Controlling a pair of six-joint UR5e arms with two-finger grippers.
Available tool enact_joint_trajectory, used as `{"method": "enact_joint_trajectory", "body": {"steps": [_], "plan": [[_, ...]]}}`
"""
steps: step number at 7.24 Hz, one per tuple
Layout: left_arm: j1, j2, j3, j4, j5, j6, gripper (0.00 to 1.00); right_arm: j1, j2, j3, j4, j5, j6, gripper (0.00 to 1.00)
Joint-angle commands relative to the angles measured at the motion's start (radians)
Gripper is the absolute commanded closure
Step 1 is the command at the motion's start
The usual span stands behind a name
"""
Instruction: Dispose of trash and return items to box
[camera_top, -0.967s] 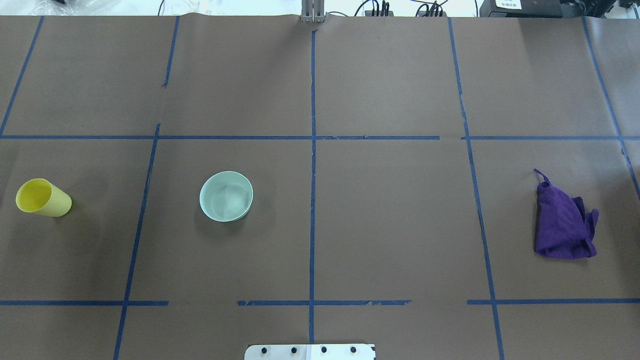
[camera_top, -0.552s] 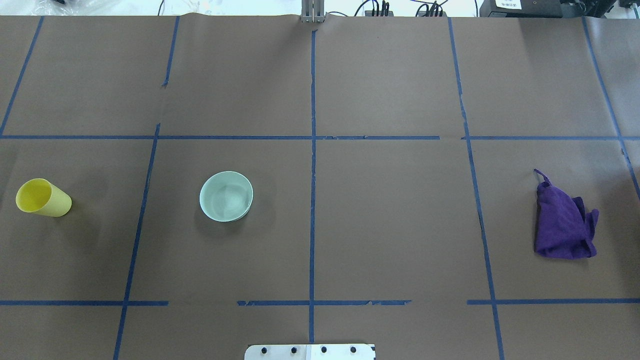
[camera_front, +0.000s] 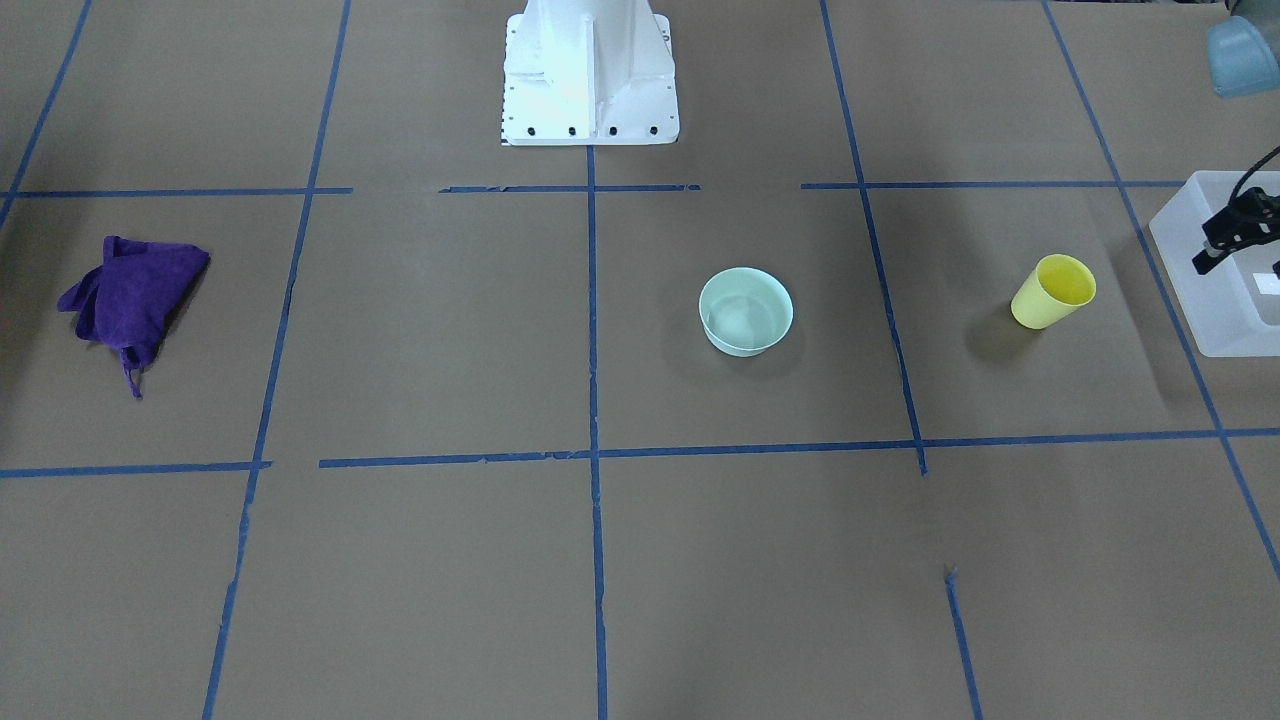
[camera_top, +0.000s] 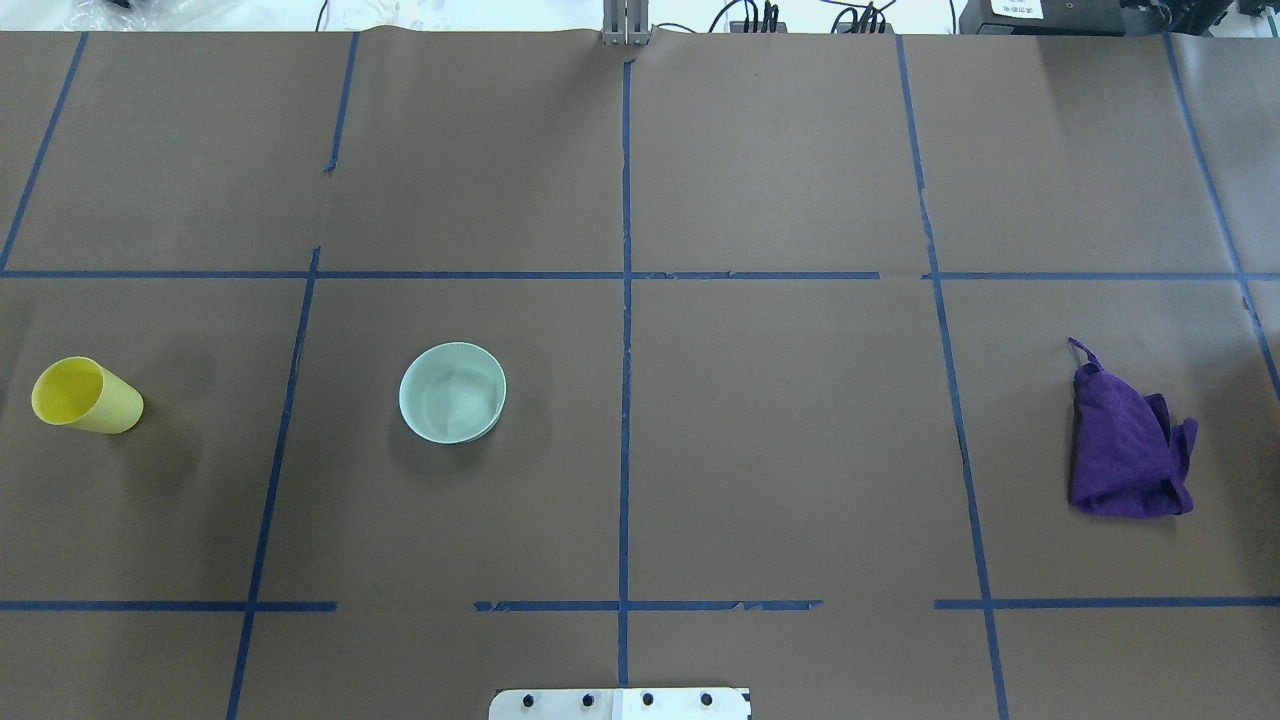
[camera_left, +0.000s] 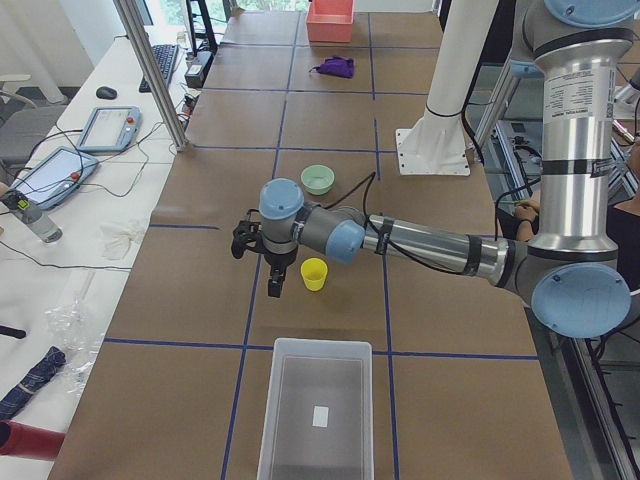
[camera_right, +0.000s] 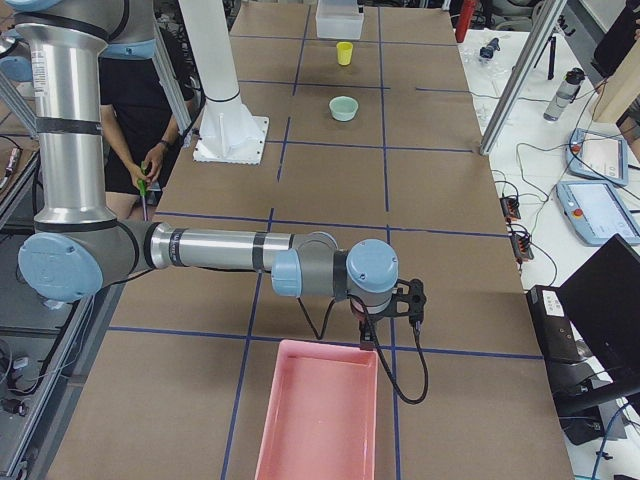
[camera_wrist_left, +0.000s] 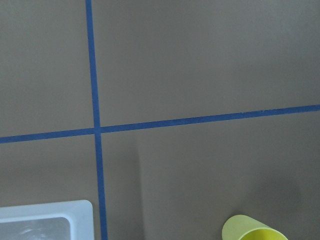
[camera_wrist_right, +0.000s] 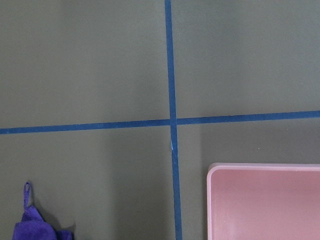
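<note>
The yellow cup (camera_front: 1052, 291) stands upright on the brown paper, at the overhead view's far left (camera_top: 85, 396). The frosted white box (camera_front: 1185, 270) lies just beyond it at the table's left end and looks empty in the exterior left view (camera_left: 270, 400). My left gripper (camera_front: 1205, 262) hangs above the table between cup and box, apart from the cup; its fingers (camera_left: 273, 290) point down and they are open. The left wrist view shows the cup's rim (camera_wrist_left: 255, 229) and a box corner (camera_wrist_left: 45, 220). My right gripper (camera_right: 410, 300) hovers by the pink tray; it is open.
A pale green bowl (camera_top: 452, 392) stands left of centre. A crumpled purple cloth (camera_top: 1125, 450) lies at the right. A pink tray (camera_right: 315, 420) sits at the table's right end. The white robot base (camera_front: 588, 80) is at the near edge. Blue tape lines cross the paper.
</note>
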Motion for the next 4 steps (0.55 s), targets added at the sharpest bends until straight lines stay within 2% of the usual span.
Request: {"method": "enact_joint_trajectory", "body": {"steps": [1, 2, 4], "plan": [[0.185, 0.113, 0.025, -0.332, 0.040, -0.332, 0.00, 0.002, 0.003, 0.001, 0.002, 0.001, 0.000, 0.00], [0.232, 0.113, 0.030, -0.334, 0.069, -0.368, 0.02, 0.002, 0.003, 0.001, 0.002, 0.001, 0.000, 0.00], [0.243, 0.097, 0.054, -0.334, 0.071, -0.373, 0.03, 0.002, 0.001, 0.001, 0.000, 0.002, 0.000, 0.00]]}}
